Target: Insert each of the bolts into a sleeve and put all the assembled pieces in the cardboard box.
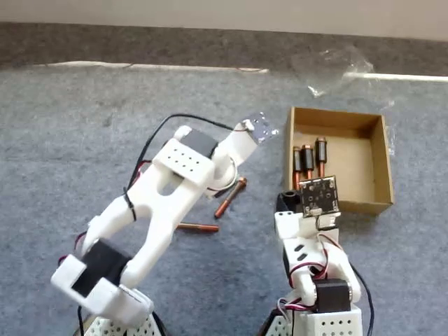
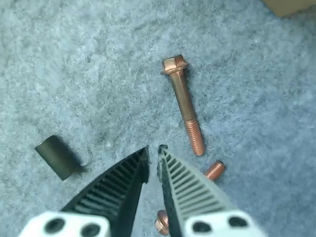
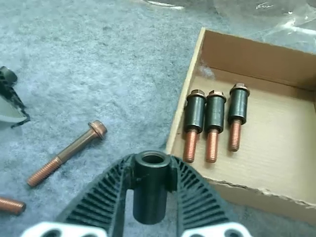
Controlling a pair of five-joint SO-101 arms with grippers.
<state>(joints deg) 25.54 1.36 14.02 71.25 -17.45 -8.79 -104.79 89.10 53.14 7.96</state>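
Observation:
My right gripper (image 3: pixel 150 165) is shut on an upright black sleeve (image 3: pixel 149 190), its open bore facing up, just outside the near left corner of the cardboard box (image 3: pixel 185 106). From above, that sleeve (image 1: pixel 288 201) sits at the tip of the right arm. My left gripper (image 2: pixel 153 148) hangs slightly open over the carpet with nothing between its fingers. Ahead of it lies a copper bolt (image 2: pixel 182 98). A second bolt (image 2: pixel 215 170) lies partly under its fingers. A loose black sleeve (image 2: pixel 58 157) rests off to one side. Both bolts (image 1: pixel 231 197) (image 1: pixel 198 227) lie between the arms.
Three bolts with sleeves on them (image 3: pixel 213 121) lie side by side in the box (image 1: pixel 378 164). A crumpled clear plastic bag (image 1: pixel 336 70) lies beyond the box. The big white left arm (image 1: pixel 171 192) reaches diagonally across the grey carpet.

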